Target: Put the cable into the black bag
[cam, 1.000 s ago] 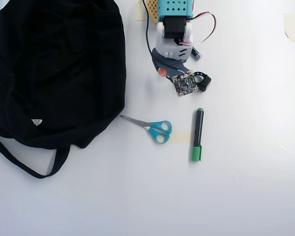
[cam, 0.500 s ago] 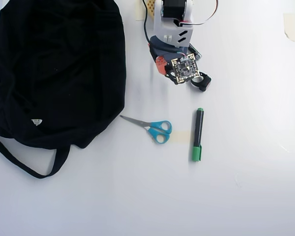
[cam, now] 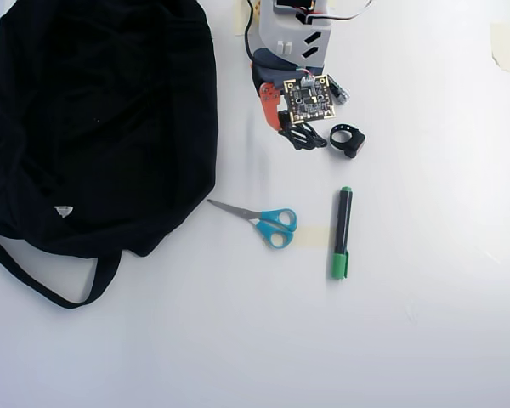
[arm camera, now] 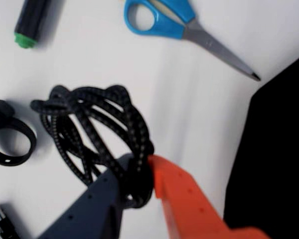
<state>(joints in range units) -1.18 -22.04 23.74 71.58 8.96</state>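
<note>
The cable (arm camera: 94, 129) is a black braided coil with pale flecks, held bunched above the white table. My gripper (arm camera: 139, 172) is shut on the near end of the coil, which is pinched between the dark grey finger (arm camera: 97, 199) and the orange finger (arm camera: 184, 199). The black bag (arm camera: 279, 159) fills the right edge of the wrist view, beside the orange finger. In the overhead view the black bag (cam: 102, 119) lies spread at the upper left, and my gripper (cam: 291, 126) with the cable (cam: 304, 138) sits just to its right at the top middle.
Blue-handled scissors (cam: 268, 223) lie below the gripper, also at the top of the wrist view (arm camera: 179, 22). A black marker with a green cap (cam: 342, 234) lies to their right. A black strap ring (cam: 347, 139) lies beside the cable. A small metal-tipped object (arm camera: 0, 221) lies at lower left.
</note>
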